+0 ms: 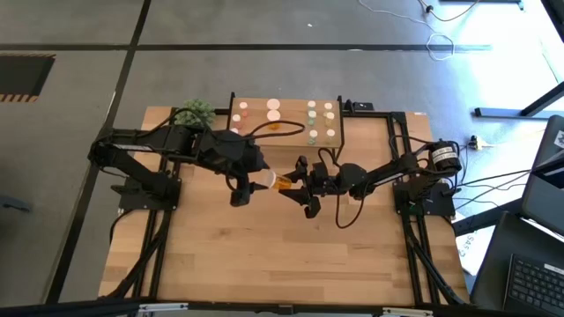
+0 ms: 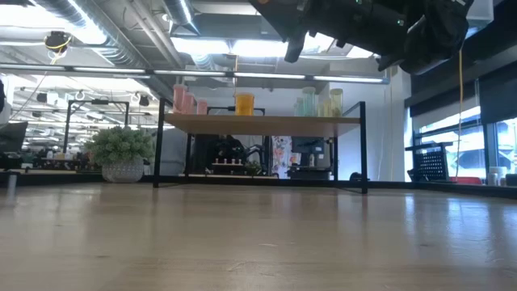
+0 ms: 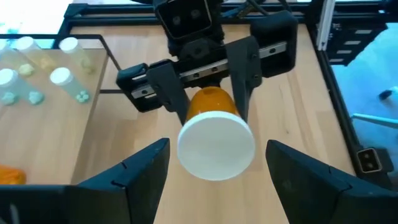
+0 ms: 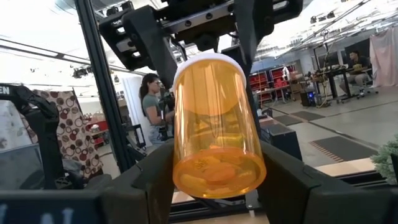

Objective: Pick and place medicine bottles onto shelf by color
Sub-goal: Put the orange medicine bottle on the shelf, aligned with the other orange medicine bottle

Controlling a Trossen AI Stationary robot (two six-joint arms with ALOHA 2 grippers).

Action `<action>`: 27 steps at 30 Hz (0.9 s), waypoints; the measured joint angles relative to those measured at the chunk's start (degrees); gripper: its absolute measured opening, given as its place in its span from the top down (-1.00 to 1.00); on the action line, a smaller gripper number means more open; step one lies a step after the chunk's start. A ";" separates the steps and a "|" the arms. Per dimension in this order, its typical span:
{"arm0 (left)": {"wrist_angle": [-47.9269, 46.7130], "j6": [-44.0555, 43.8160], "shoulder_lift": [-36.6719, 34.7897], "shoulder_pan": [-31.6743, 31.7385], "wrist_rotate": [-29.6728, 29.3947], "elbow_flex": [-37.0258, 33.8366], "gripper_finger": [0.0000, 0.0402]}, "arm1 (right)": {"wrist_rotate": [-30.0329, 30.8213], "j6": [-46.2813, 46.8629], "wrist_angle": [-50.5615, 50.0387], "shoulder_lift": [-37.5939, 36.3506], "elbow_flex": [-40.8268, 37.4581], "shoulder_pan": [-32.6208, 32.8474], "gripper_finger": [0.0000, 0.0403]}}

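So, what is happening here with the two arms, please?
The right gripper holds a large orange bottle above the middle of the table, cap toward the left gripper. The left gripper's fingers stand open on either side of the cap, not touching it: it looks like a handover. Pink, orange and green bottles already stand on the shelf.

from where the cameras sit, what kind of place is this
Probably a robotics lab or open workshop. Exposed ceiling ducts and strip lights run overhead, workbenches fill the room behind, a laptop and loose cables lie beside the wooden table.
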 joint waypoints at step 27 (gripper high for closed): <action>0.86 -2.78 0.87 0.50 -2.15 0.04 -0.30 | 0.00 0.20 -0.50 0.00 0.00 -0.37 0.04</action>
